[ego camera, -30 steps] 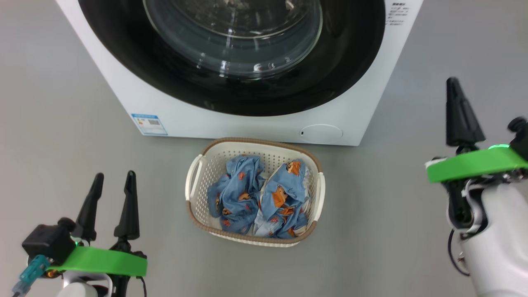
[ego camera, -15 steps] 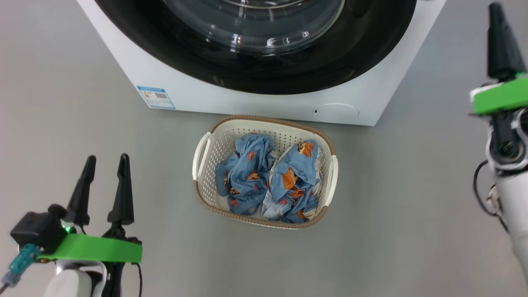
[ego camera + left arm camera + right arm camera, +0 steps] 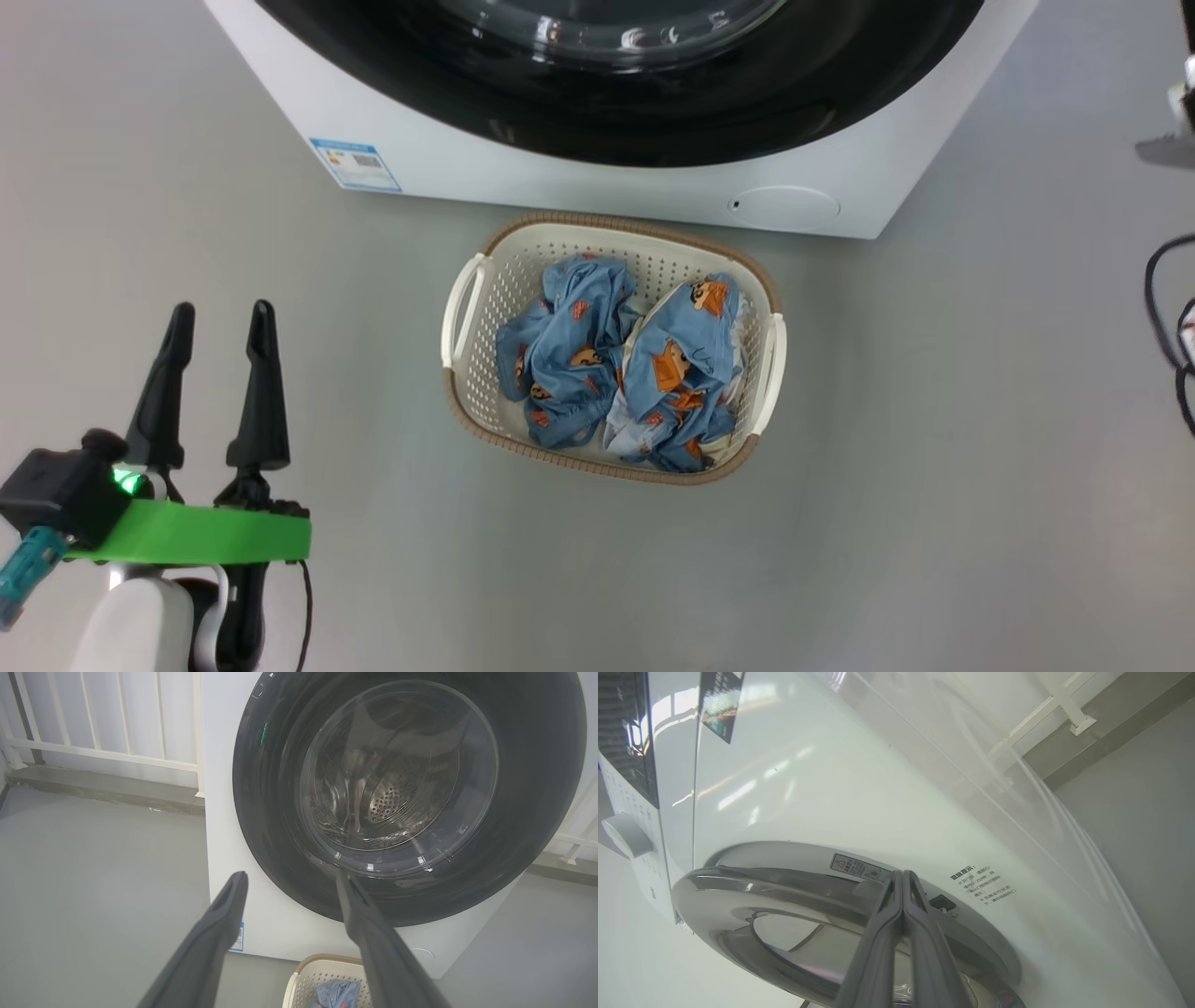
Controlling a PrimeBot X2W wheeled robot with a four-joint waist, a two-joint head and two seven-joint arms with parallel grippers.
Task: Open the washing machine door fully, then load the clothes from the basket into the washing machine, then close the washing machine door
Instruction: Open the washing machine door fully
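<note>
Clenched right gripper (image 3: 903, 877) points at the rim of the glossy black round door (image 3: 752, 889), perhaps touching it. Left gripper (image 3: 221, 315) hangs spread, empty.

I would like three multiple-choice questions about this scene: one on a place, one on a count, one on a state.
1. Where does the basket stand?
A. on a table
B. on the floor before the washing machine
C. on a shelf
2. How many clothes lie in it?
A. one
B. two
C. four
3. How is the left hand?
A. shut on cloth
B. shut on a handle
C. open, empty
Answers: 1 B, grey floor lies under it, below the machine's front; 2 B, two separate blue bundles show; 3 C, its jaws stand apart around nothing.
</note>
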